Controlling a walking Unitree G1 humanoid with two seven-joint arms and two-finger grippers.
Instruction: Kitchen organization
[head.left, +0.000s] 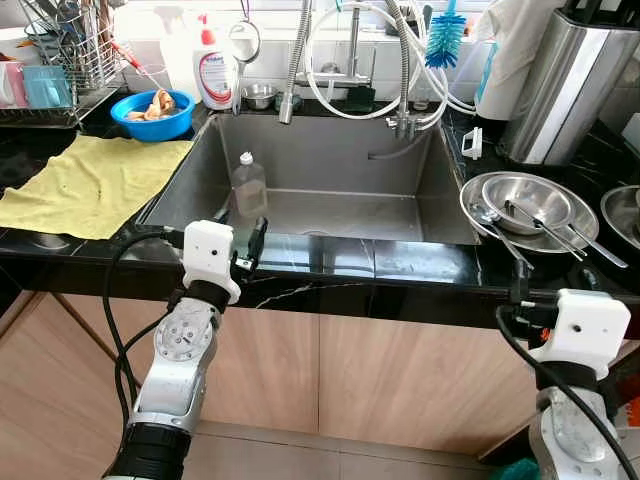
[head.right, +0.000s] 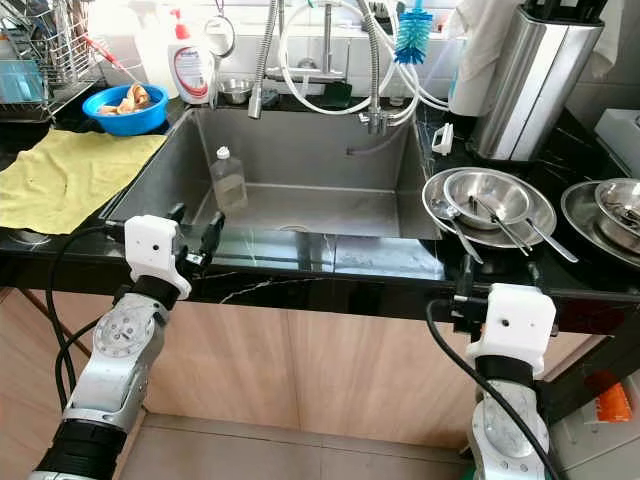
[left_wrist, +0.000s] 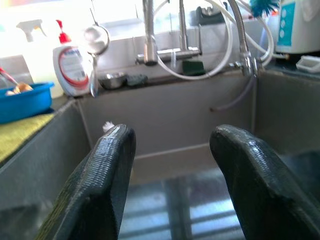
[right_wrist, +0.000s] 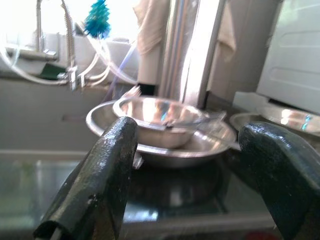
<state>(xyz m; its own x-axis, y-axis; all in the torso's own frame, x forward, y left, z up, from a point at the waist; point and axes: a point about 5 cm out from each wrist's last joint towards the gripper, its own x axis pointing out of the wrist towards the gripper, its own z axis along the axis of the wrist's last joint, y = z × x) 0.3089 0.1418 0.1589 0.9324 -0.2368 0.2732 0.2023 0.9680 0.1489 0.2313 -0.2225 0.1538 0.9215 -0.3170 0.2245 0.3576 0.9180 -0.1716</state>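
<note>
Our left claw hovers released at the steel sink's front edge; our right claw, also released, faces stacked steel bowls on the black table.

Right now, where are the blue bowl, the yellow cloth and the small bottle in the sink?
blue bowl (head.left: 152, 124), left eye view, front wall.
yellow cloth (head.left: 90, 185), left eye view, middle.
small bottle (head.left: 248, 187), left eye view, clear body.
</note>
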